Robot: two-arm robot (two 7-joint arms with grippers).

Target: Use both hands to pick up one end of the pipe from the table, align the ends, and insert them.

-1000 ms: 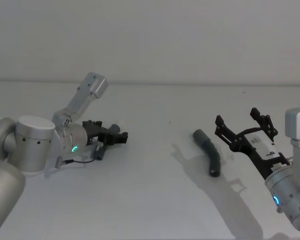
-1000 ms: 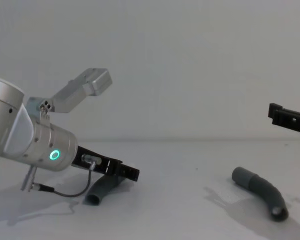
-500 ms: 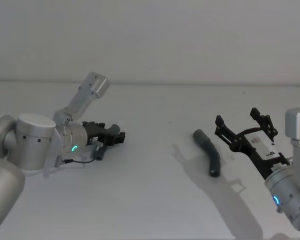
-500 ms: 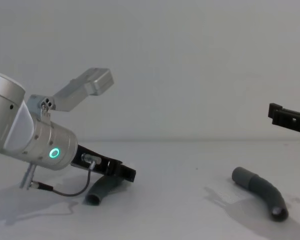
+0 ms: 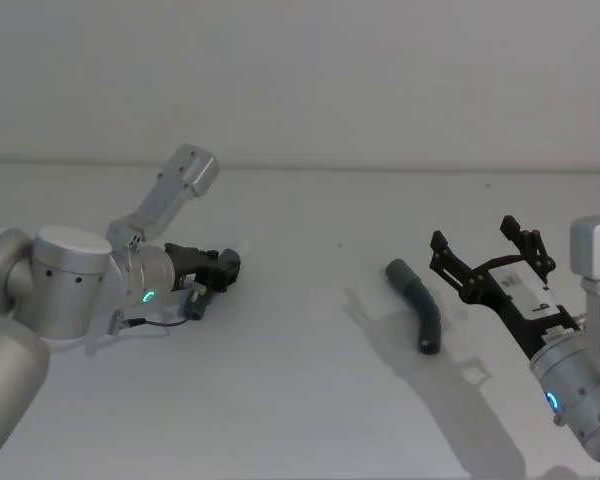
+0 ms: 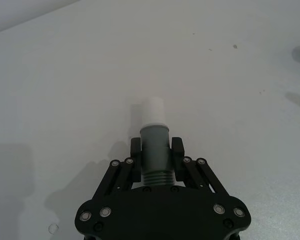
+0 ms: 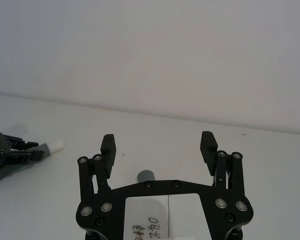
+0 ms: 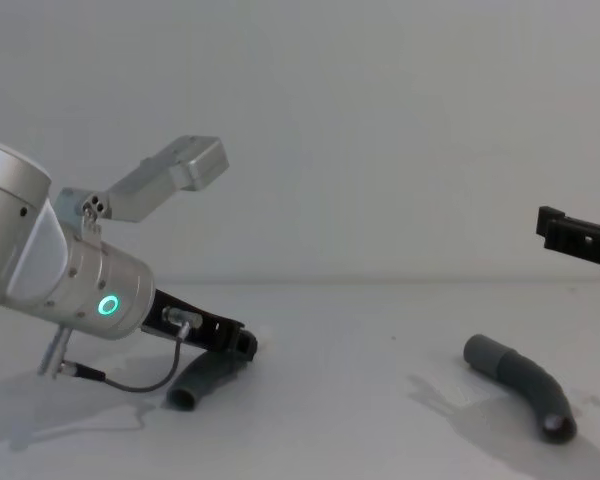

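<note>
You had the left gripper [image 6: 156,148] pinched on the shorter pipe piece [image 8: 202,378] just behind its pale-tipped end [image 6: 152,111], low over the table [image 5: 300,400] on the left. Your right gripper [image 7: 158,141] hung spread wide near the longer piece [image 5: 421,306], which lay on the table's right side.

Left tool [image 6: 156,149] pinched, right tool [image 7: 158,141] splayed

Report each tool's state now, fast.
Left tool: shut on the shorter pipe piece.
Right tool: open, holding nothing, near the longer pipe piece.
</note>
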